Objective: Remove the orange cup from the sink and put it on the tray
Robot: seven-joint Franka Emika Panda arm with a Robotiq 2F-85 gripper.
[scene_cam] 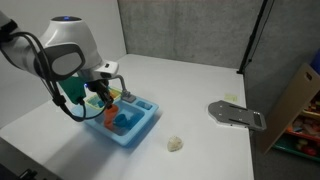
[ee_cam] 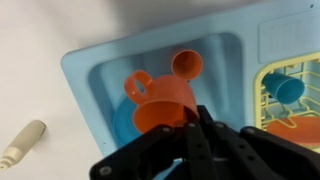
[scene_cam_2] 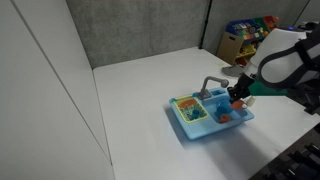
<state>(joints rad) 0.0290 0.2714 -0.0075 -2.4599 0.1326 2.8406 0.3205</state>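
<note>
The orange cup [ee_cam: 160, 103] has a side handle and is held tilted above a basin of the light-blue sink [ee_cam: 90, 68]. My gripper [ee_cam: 193, 112] is above that basin. Its black fingers are closed together on the cup's wall at the rim. A second small orange round piece [ee_cam: 187, 64] lies below the cup. In both exterior views the gripper [scene_cam: 104, 100] [scene_cam_2: 237, 100] hangs over the sink [scene_cam: 142, 128] [scene_cam_2: 190, 128] with the cup visible under it. The grey faucet [scene_cam_2: 213, 85] stands at the sink's back edge.
A flat grey tray [scene_cam: 237, 115] lies on the white table far from the sink. A beige lump [scene_cam: 175, 144] lies between them. The sink's other basin holds a yellow rack with a blue cup [ee_cam: 288, 88]. A toy shelf [scene_cam: 300, 95] stands beyond the table edge.
</note>
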